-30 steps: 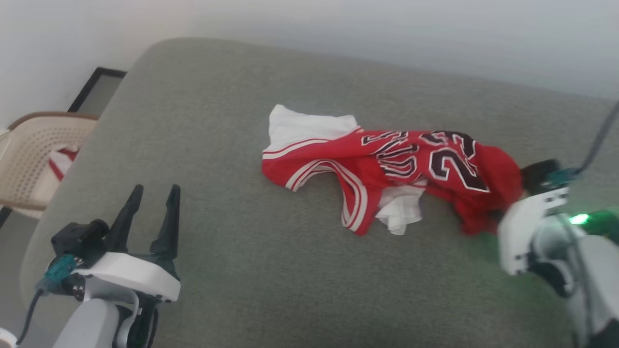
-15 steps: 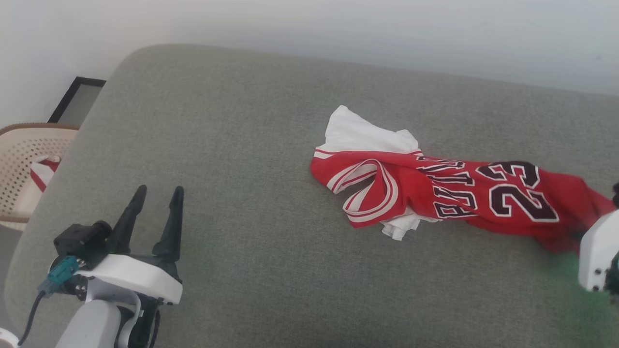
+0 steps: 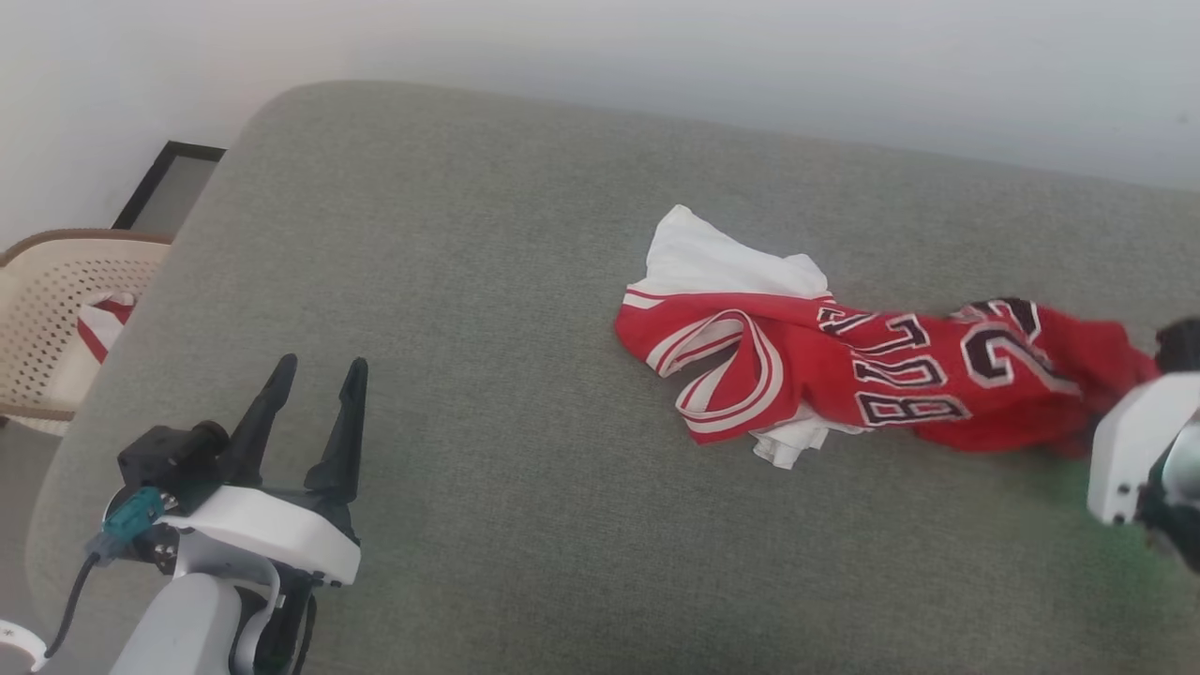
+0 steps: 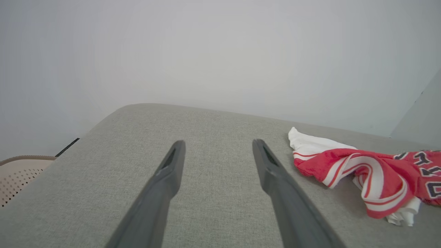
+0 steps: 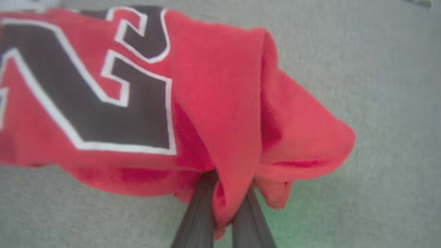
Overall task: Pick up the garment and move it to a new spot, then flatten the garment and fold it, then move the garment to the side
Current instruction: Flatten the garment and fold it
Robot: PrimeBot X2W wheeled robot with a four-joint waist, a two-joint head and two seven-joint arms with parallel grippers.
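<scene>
Right gripper [image 5: 224, 187]: two long dark fingers pressed together, pinching a bunched red fold at the garment's near end.
Garment [image 3: 872, 375]: crumpled red basketball jersey with white panels and black numerals, trailing away from the right gripper across the grey fabric cushion [image 3: 469, 281].
Left gripper [image 3: 321, 367]: fingers spread, empty, with the garment well apart on its right.

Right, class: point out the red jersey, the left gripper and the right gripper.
red jersey [image 3: 806, 370]: head view, red panel beside the lettering.
left gripper [image 3: 321, 367]: head view, gap between its open fingertips.
right gripper [image 5: 229, 193]: right wrist view, between fingertips pinching the jersey's fold.
</scene>
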